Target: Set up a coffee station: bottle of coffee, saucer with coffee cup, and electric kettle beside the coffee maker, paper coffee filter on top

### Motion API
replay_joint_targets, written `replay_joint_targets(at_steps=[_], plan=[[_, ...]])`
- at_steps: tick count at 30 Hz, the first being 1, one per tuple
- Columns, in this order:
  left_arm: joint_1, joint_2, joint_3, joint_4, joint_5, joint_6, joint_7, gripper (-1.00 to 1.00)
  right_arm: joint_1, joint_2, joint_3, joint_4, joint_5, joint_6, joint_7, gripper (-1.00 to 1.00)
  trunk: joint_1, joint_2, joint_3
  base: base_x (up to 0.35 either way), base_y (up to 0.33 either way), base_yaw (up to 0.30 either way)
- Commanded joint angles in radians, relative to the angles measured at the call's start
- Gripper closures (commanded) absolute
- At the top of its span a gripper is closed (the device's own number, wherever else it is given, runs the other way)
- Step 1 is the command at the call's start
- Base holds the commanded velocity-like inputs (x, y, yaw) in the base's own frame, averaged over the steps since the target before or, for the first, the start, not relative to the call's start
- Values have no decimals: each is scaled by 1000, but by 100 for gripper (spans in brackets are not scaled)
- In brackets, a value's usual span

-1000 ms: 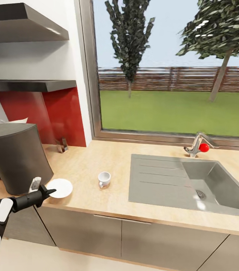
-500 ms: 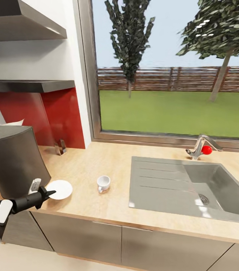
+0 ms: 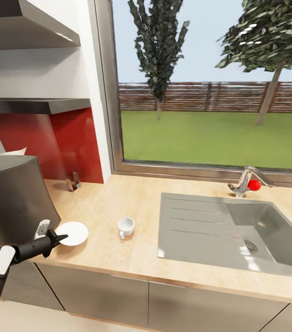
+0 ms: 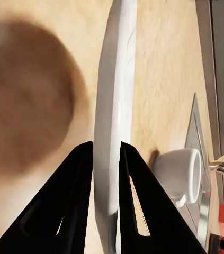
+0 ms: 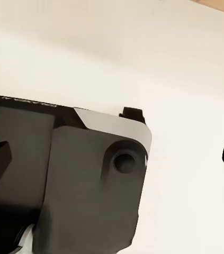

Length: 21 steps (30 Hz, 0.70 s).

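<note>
Saucer (image 3: 72,233): white round plate, held level above the light wood-grain tabletop (image 3: 118,207), lower left of the head view, just beside the coffee maker's base. In the left wrist view its rim (image 4: 114,106) sits edge-on between the two black fingers (image 4: 74,190).

Left pincer (image 3: 56,239): narrow, closed on the saucer's near edge; black arm entering from the lower left corner of the head view.

Coffee cup (image 3: 126,226): small, white, upright on the tabletop, apart from the saucer, between it and the sink; also seen past the saucer in the left wrist view (image 4: 180,172).

Coffee maker (image 3: 12,198): tall dark-grey body at the left edge of the frame, standing on the tabletop.

Paper coffee filter (image 3: 8,151): white pointed piece showing at the coffee maker's top.

Kitchen shelf (image 3: 35,105): dark grey slab, upper left, above a red back panel.

Steel sink (image 3: 219,230): inset, right of centre; tap with red knob (image 3: 254,185) behind it, under the window.

Right pincer: cannot tell its state; the right wrist view shows a dark robot part against a pale surface.
</note>
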<state>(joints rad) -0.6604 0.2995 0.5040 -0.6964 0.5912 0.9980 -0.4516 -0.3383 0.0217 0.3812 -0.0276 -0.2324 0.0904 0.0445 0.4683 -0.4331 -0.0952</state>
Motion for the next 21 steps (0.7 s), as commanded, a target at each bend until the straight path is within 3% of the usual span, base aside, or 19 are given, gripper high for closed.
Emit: replay_joint_targets(at_steps=[1, 15, 17, 21], plan=[[-1, 0, 4, 0, -7, 5, -6, 100, -1, 0, 8, -1, -10, 5, 2, -100, 1, -2, -2, 135, 0, 0], [1, 9, 8, 0, -6, 4, 20, 100, -1, 0, 8, -1, -10, 5, 2, -100, 1, -2, -2, 15, 0, 0], [1, 11, 42, 0, -6, 3, 25, 100, -1, 0, 8, -1, -10, 5, 2, -100, 1, -2, -2, 0, 0, 0], [5, 12, 63, 0, -8, 1, 26, 100, -1, 0, 8, -1, -10, 5, 2, -100, 1, -2, -2, 0, 0, 0]])
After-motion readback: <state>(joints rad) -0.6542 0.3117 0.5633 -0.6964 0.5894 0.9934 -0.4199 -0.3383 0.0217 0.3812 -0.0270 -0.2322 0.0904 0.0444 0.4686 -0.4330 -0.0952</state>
